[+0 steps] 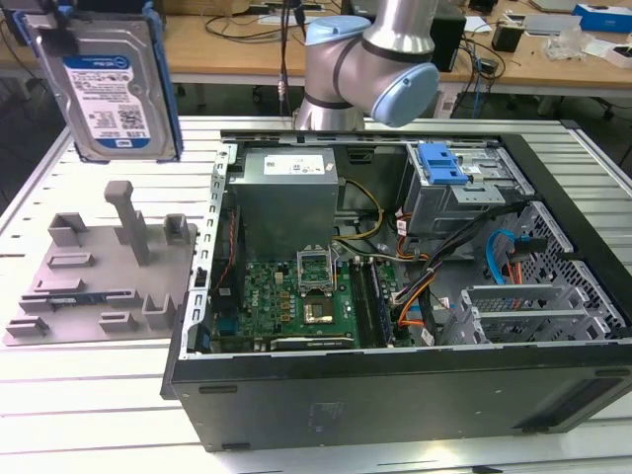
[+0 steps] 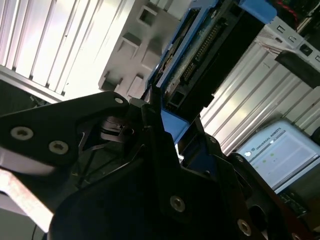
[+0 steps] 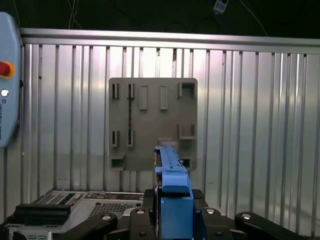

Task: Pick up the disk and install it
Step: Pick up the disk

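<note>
The disk (image 1: 107, 89), a silver hard drive with a white-and-blue label in a blue carrier bracket, hangs upright in the air at the exterior view's upper left, above the grey fixture plate (image 1: 99, 276). In the first wrist view the disk (image 3: 171, 172) is edge-on, and my gripper (image 3: 172, 217) is shut on its near end, with black fingers on both sides. In the second wrist view the disk (image 2: 210, 50) shows its connector edge, sticking out from the gripper (image 2: 167, 122).
The open computer case (image 1: 415, 385) lies on the slatted table at the exterior view's right, with a grey power-supply box (image 1: 286, 197), a motherboard (image 1: 296, 296) and a drive bay with a blue latch (image 1: 441, 163). The arm's body (image 1: 370, 59) stands behind the case. A pendant (image 3: 7, 80) lies near the plate.
</note>
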Tool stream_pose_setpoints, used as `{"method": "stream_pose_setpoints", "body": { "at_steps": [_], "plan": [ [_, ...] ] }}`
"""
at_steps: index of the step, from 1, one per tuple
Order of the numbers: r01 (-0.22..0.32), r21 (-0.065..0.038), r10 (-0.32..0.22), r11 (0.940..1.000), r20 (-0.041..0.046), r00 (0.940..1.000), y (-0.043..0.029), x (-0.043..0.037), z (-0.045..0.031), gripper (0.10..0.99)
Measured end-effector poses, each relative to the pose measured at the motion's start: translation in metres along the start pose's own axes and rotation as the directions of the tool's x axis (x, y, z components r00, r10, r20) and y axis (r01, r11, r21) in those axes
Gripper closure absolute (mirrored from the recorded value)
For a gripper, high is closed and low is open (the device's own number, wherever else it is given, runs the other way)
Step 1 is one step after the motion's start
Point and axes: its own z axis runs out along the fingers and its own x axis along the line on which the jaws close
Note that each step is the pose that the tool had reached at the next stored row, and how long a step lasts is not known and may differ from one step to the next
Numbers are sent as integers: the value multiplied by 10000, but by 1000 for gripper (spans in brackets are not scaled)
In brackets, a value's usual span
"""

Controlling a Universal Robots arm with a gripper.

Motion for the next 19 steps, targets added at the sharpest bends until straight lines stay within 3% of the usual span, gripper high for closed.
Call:
{"method": "stream_pose_setpoints", "body": {
  "at_steps": [7, 12, 13, 16, 19],
  "plan": [
    [-2, -30, 2, 10000, 1, 10000, -301, 85, 1, 718],
    [-2, -56, 2, 10000, 2, 10000, -587, 167, 1, 718],
    [0, -64, 0, 10000, 2, 10000, -692, 201, 1, 718],
    [0, -72, 0, 10000, 2, 10000, -822, 251, 1, 718],
    [-1, -80, 1, 10000, 2, 10000, -1049, 347, 1, 718]
  ]
}}
